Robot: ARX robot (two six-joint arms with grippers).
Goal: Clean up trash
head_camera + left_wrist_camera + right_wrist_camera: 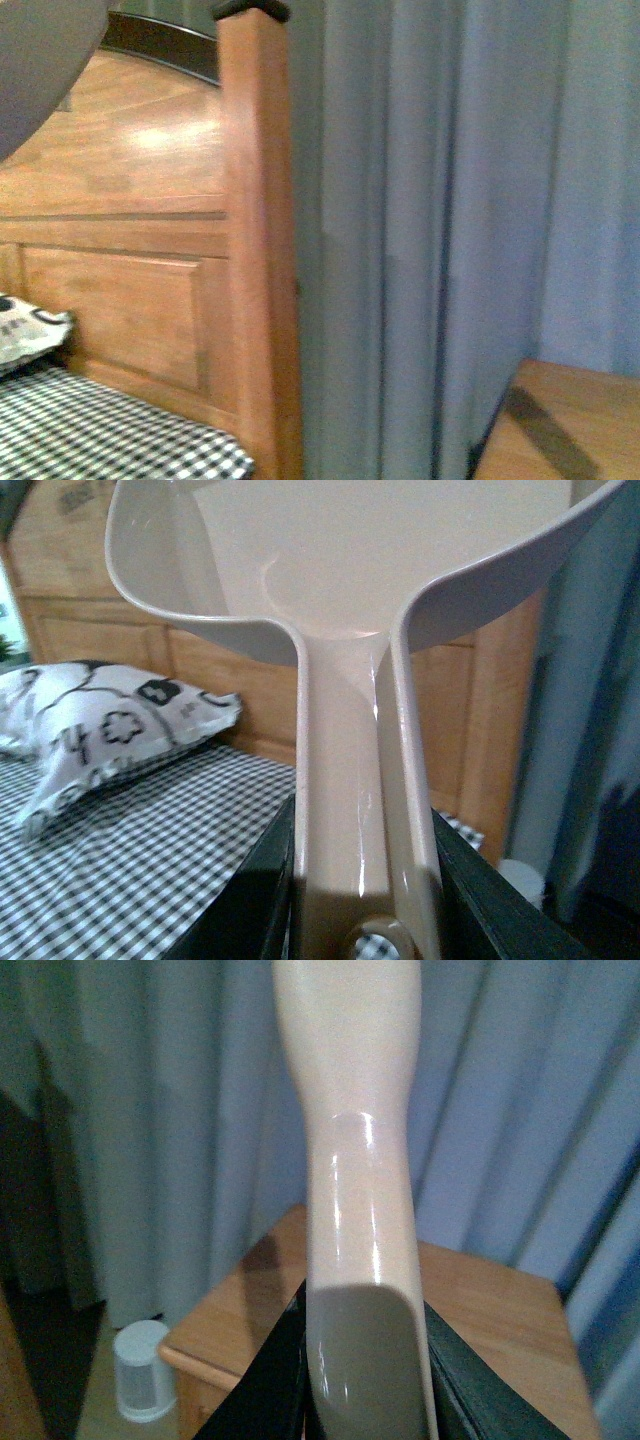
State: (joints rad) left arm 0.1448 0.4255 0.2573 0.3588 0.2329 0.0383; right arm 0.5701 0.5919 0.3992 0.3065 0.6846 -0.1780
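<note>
Left gripper (365,885) clamps dustpan (350,570) by its handle over checked bed (120,860), right gripper (365,1360) clamps beige handle (350,1090) off bed's side; trash not in view, presumably light, soft, better swept into pan than pinched.

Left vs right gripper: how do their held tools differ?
The dustpan in the left gripper flares into a wide scoop; the handle in the right gripper is narrow, end unseen. Behind the dustpan is a checked bed; behind the handle, a wooden nightstand. Both are glossy beige and gripped.
</note>
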